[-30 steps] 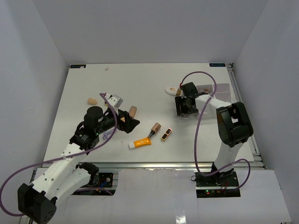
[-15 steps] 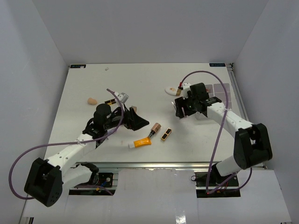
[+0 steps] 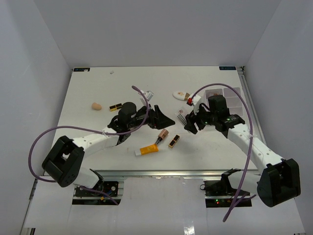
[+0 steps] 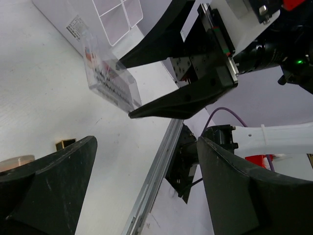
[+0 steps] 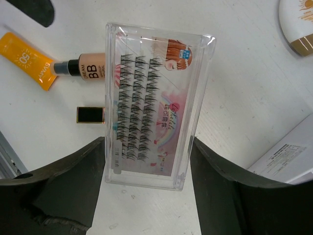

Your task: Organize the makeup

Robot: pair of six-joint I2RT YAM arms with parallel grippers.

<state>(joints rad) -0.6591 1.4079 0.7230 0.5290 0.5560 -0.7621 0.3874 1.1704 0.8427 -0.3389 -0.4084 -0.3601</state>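
Observation:
My right gripper (image 3: 188, 121) is shut on a clear pink-printed lash packet (image 5: 156, 105) and holds it above the table; the packet also shows in the top view (image 3: 182, 117) and the left wrist view (image 4: 110, 78). My left gripper (image 3: 165, 121) is open and empty, just left of the packet. Below them lie the brown BB bottle (image 3: 163, 133), a black-gold case (image 3: 173, 141) and the orange tube (image 3: 146, 150). The white oval compact (image 3: 181, 94) lies behind the packet. A beige sponge (image 3: 96, 105) and a second black-gold case (image 3: 115, 106) lie at the left.
The white compartment tray (image 3: 222, 95) stands at the right, behind my right arm; its corner shows in the right wrist view (image 5: 288, 156). The table's metal front rail (image 4: 151, 181) shows in the left wrist view. Purple cables loop over both arms.
My left arm has stretched right toward the table's middle. My right gripper has risen from beside the tray, carrying the packet. The two grippers are now close together.

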